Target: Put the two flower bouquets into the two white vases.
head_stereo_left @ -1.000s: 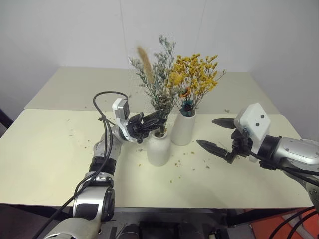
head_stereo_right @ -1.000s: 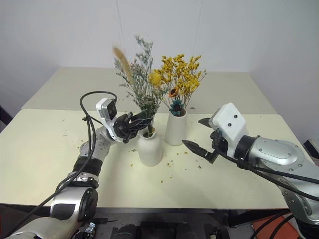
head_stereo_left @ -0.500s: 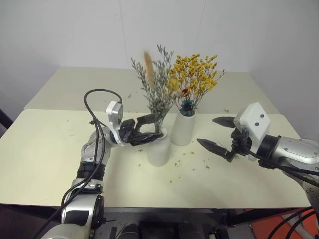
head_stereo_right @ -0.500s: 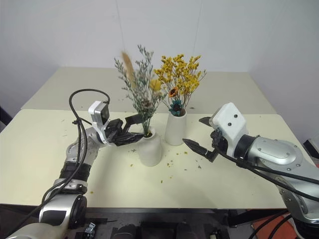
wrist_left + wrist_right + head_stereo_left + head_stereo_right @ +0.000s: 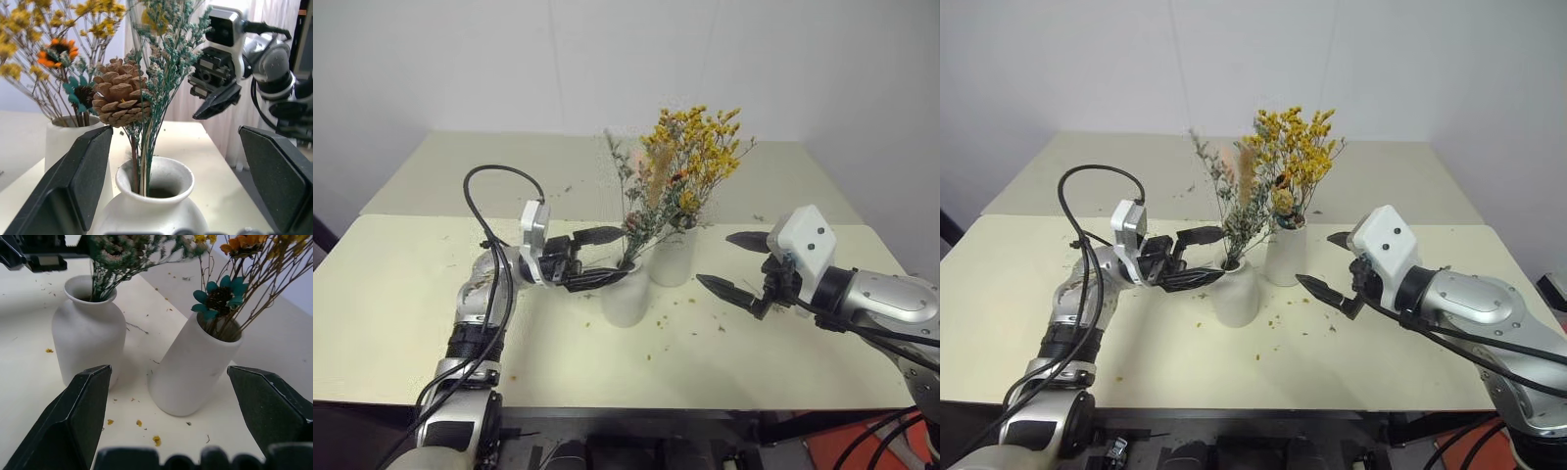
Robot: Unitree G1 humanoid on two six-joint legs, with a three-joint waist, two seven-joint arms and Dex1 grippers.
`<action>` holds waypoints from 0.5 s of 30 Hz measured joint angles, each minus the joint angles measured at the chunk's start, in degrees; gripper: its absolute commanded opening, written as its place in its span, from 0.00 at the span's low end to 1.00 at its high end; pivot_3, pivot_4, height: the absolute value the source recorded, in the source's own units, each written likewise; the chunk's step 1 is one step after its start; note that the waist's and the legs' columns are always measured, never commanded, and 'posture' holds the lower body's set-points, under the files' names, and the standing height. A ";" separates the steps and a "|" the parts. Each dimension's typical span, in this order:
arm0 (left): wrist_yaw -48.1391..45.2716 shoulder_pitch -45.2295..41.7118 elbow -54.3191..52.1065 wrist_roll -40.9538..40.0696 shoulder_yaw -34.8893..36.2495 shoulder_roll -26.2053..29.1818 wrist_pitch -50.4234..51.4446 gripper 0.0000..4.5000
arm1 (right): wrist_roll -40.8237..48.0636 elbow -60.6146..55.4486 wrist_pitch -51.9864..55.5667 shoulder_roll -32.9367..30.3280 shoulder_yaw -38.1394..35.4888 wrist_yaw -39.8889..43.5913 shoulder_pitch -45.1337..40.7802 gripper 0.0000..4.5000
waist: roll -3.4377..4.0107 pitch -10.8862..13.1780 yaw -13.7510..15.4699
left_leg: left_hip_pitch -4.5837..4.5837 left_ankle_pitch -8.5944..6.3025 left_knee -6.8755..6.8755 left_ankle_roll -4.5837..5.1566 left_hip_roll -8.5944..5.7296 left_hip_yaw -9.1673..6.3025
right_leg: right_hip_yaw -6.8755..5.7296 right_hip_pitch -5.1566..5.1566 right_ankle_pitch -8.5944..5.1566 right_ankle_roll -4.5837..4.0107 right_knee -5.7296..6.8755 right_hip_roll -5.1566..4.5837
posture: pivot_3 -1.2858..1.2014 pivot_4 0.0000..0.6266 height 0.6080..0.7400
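I'm seeing both bouquets sitting in vases, grey-green bunch (image 5: pixel 641 211) leaning in the rounded vase (image 5: pixel 626 296), yellow bunch (image 5: pixel 697 147) in the cylinder vase (image 5: pixel 672 259) at 1 o'clock, left gripper (image 5: pixel 595 258) released beside the rounded neck, right gripper (image 5: pixel 732 264) hanging open at 3 o'clock.

Grey-green bouquet (image 5: pixel 641 201): we are seeing its sprigs smeared by blur in both eye views, so single sprigs are not separating.
Taller vase (image 5: pixel 673 257): its near face is sitting partly behind those sprigs.
Rounded vase (image 5: pixel 149 208): the left wrist view's edge is cutting off its base.
Yellow bouquet (image 5: pixel 254 254): the right wrist view's edge is cropping its top.
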 measured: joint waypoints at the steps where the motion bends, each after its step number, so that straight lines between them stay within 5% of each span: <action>1: 0.24 0.31 -0.99 -0.08 0.01 0.32 0.26 1.00 | -0.04 0.01 -0.06 0.02 0.02 0.05 0.00 1.00 | 0.00 0.00 0.03 | 0.00 0.00 0.00 0.00 0.00 0.00 | 0.00 0.00 0.00 0.00 0.00 0.00 | 0.52 0.24 1.00; 15: 4.62 7.77 -9.73 -2.41 4.27 11.80 6.08 1.00 | -0.07 -0.17 -0.11 0.23 0.02 0.39 0.37 1.00 | 0.01 0.00 0.13 | 0.07 0.00 0.00 0.00 0.05 0.02 | -0.01 0.01 -0.10 0.16 0.03 0.01 | 0.52 0.24 1.00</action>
